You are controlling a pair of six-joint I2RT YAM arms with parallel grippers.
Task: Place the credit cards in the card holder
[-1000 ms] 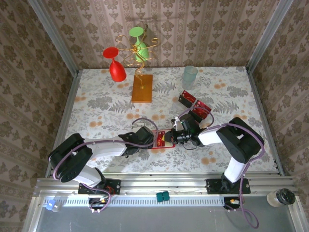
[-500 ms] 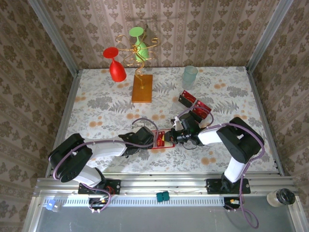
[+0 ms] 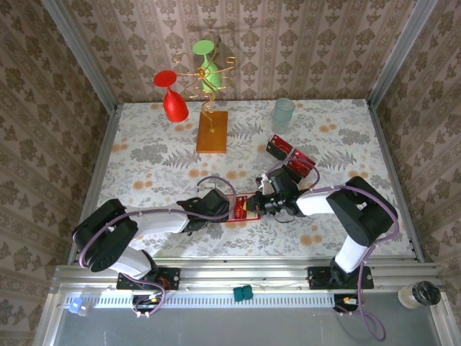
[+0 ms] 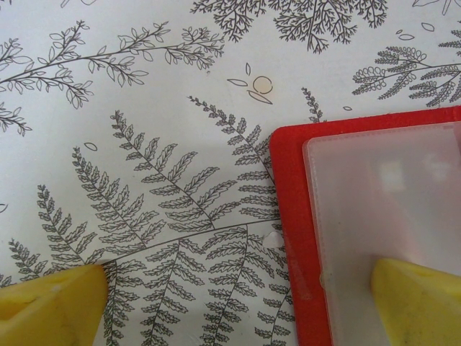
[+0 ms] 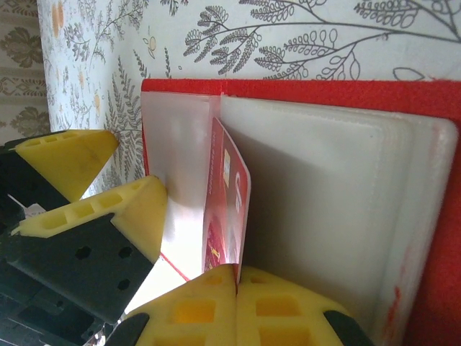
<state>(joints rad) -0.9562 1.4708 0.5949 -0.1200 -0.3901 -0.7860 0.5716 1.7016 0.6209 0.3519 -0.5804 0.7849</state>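
The card holder (image 3: 238,210) lies open on the table between my two grippers, red (image 5: 324,94) with pale inner pockets (image 4: 382,202). My left gripper (image 4: 234,306) is open; one yellow fingertip (image 4: 418,299) presses on the pale pocket and the other (image 4: 50,306) rests on the tablecloth. My right gripper (image 5: 238,277) is shut on a red credit card (image 5: 227,209) standing on edge, its far end at the pocket's opening. The left gripper's fingers (image 5: 108,209) hold that pocket side down. More credit cards (image 3: 292,160) stand in a black holder behind the right arm.
An orange-brown block with a gold wire stand (image 3: 211,133) holds a red and a green glass at the back. A clear cup (image 3: 283,112) stands at the back right. Walls close in the table on three sides.
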